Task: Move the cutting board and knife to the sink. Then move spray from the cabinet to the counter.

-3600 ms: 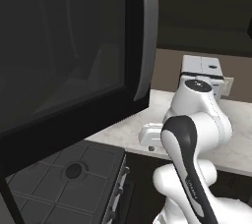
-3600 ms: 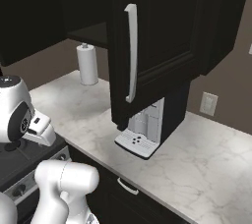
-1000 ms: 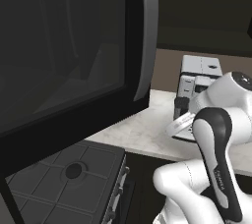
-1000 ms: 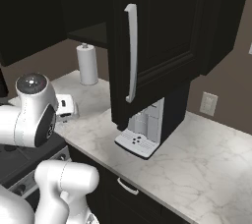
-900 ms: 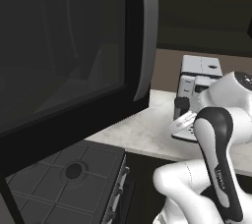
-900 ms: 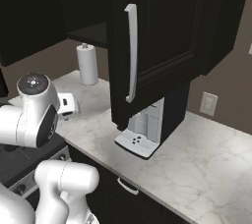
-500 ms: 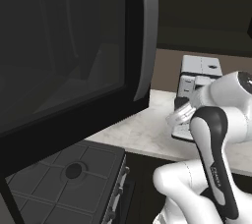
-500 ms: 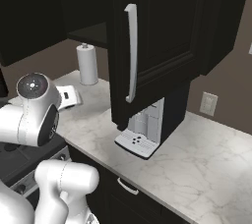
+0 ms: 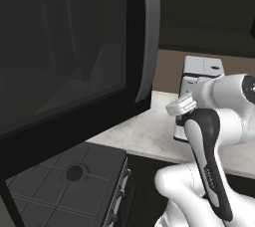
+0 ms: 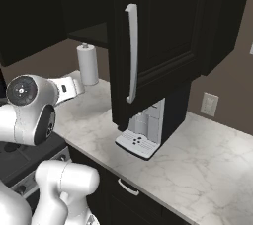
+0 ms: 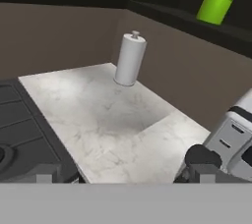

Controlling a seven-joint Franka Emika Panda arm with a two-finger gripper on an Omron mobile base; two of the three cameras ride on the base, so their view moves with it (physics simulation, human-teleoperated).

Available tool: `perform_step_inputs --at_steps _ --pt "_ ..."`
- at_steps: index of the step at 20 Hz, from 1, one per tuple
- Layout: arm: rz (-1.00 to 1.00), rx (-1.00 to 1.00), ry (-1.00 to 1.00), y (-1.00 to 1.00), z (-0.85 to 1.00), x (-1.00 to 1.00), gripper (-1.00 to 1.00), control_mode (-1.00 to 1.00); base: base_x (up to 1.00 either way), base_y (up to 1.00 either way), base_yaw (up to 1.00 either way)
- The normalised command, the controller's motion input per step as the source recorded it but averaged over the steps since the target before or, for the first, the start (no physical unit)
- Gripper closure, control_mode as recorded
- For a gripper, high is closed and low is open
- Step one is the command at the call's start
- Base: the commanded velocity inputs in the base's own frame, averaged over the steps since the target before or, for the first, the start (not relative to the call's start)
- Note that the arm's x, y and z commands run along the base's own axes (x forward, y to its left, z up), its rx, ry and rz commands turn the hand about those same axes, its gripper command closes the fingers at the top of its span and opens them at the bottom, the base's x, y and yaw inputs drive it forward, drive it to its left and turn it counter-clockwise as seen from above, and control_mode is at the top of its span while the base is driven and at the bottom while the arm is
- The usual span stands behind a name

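I had swung the gripper (image 11: 125, 171), fingers wide and empty, up toward the spray (image 11: 217, 1) in the far cabinet.

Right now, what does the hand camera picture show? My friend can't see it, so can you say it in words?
A bright green spray stands on a dark cabinet shelf at the top right, above a pale marble counter. A white paper towel roll stands upright on the counter by the brown wall, a dark stovetop lies at the left, and a coffee machine sits at the right.
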Motion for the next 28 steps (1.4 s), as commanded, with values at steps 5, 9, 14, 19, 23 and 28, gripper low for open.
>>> perform_step_inputs --at_steps 5,9,14,19,23,28 --pt "-0.10 0.00 -0.03 -0.04 0.41 0.22 -1.00 -1.00 0.00 0.00 0.00" --pt "-0.14 0.00 0.00 -0.16 0.37 0.25 -1.00 -1.00 0.00 0.00 0.00" --pt "-0.08 0.00 -0.04 -0.30 0.31 0.15 -1.00 -1.00 0.00 0.00 0.00" --pt "-0.01 0.03 -0.11 -0.25 0.34 0.11 -1.00 -1.00 0.00 0.00 0.00" --pt "-0.04 0.09 -0.20 -0.06 0.37 0.11 -1.00 -1.00 0.00 0.00 0.00" --pt "-0.13 0.08 -0.19 -0.03 0.35 0.17 -1.00 -1.00 0.00 0.00 0.00"
